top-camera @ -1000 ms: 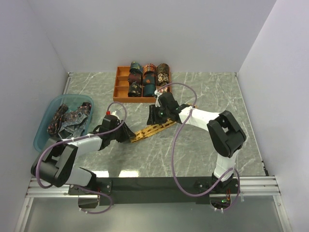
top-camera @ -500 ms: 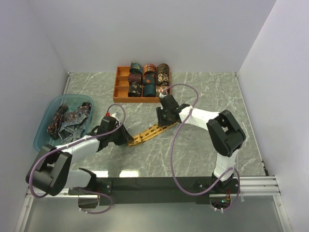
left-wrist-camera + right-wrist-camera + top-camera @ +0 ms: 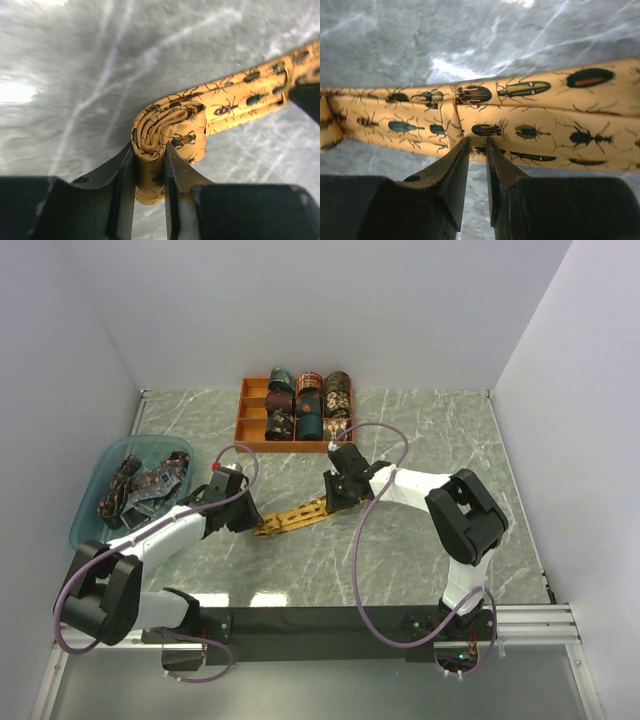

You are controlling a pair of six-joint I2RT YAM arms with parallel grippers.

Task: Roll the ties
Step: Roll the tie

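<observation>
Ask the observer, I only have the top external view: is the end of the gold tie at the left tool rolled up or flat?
Observer: In the left wrist view the left tool clamps a small coil, a few turns, at the end of the gold tie.
Operator: And the right tool?
Observer: It pinches one long edge of the tie, fingers almost together.
Operator: Are those motifs dots?
Observer: No, beetles with legs.

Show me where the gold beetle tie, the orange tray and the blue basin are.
gold tie [image 3: 296, 516]: top view, middle of its flat stretch.
orange tray [image 3: 252, 416]: top view, bare left compartment.
blue basin [image 3: 90, 495]: top view, left wall.
</observation>
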